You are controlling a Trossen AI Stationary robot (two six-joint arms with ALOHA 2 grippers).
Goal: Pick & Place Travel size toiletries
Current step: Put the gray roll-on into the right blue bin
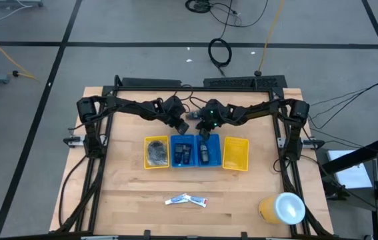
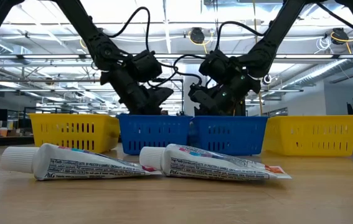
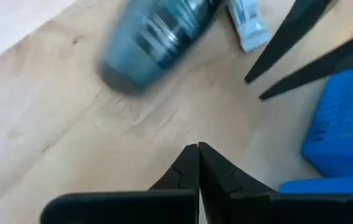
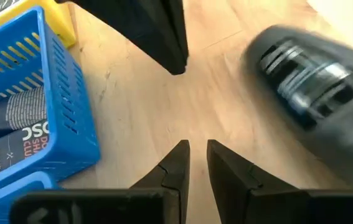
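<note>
Wood table (image 1: 129, 193), tray row across the middle: yellow tray (image 1: 146, 160), two blue trays (image 1: 193, 164), second yellow tray (image 1: 236, 153).

- Left gripper (image 3: 198, 146) just behind the tray row, low over bare wood, fingers pressed together, gripping nothing.
- Right gripper (image 4: 196, 144) right beside it, also behind the tray row. Fingers a narrow slit apart, nothing between them.
- Dark bottle (image 3: 157, 37) lying on its side on bare wood near the tray row, outside the trays and clear of both grippers. Blurred.
- More dark bottles (image 1: 181, 153) inside the blue trays.
- Grey mesh pads (image 1: 155, 152) in the yellow tray at the row's left end.
- Two white tubes (image 2: 151, 163) lying on the wood, well in front of the tray row.
- Large yellow-and-white cylinder (image 1: 282, 208) far off the row's right end, near the table corner.
</note>
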